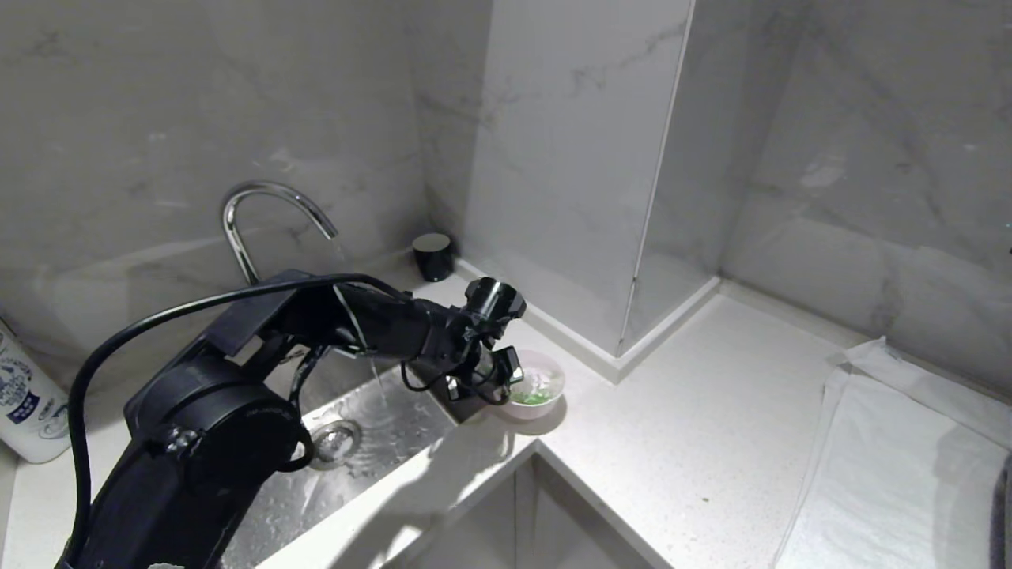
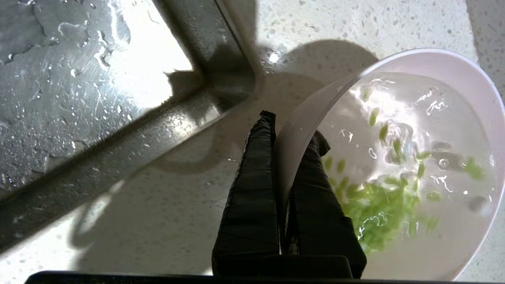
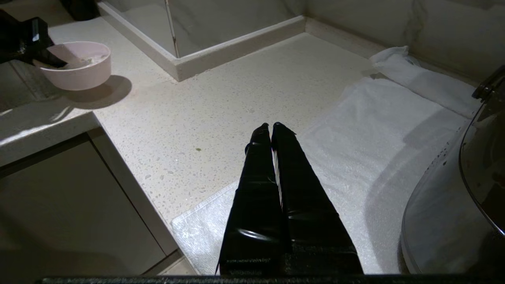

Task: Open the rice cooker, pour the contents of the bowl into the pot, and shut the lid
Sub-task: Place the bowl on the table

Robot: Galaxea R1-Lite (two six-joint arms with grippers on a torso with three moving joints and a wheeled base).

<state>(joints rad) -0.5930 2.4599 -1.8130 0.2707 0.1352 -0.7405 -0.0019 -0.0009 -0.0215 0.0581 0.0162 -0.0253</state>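
One gripper is at work: the left gripper [image 1: 506,379] reaches across the wet sink [image 1: 371,442] and has its two fingers [image 2: 252,189] pinched tight on the near-left wall of the bowl [image 1: 538,383], one finger outside the rim and one inside. The bowl is held a little above the pale counter [image 1: 672,442] just right of the sink's corner, in front of the marble pillar [image 1: 569,158]. Inside it the green bits [image 2: 378,197] float in a little water, gathered mostly toward the gripped side.

The right gripper [image 3: 271,127] hangs idle over the white towel [image 3: 355,138] at the right of the counter, fingers pressed together with nothing between them. A rounded grey body [image 3: 446,221] at the edge of the right wrist view is probably the rice cooker, but too little shows to say whether its lid is up.

The step in hand looks like setting the bowl down on the counter. A grip on one side of a thin rim lets the bowl sag away from the fingers, so the wrist should keep the rim level on the way down. Water sloshes, so the travel ought to be slow and without sudden stops, or the greens will spill onto the counter. The lid must be open before the bowl goes to the cooker. The tilt should begin only once the rim is over the pot.
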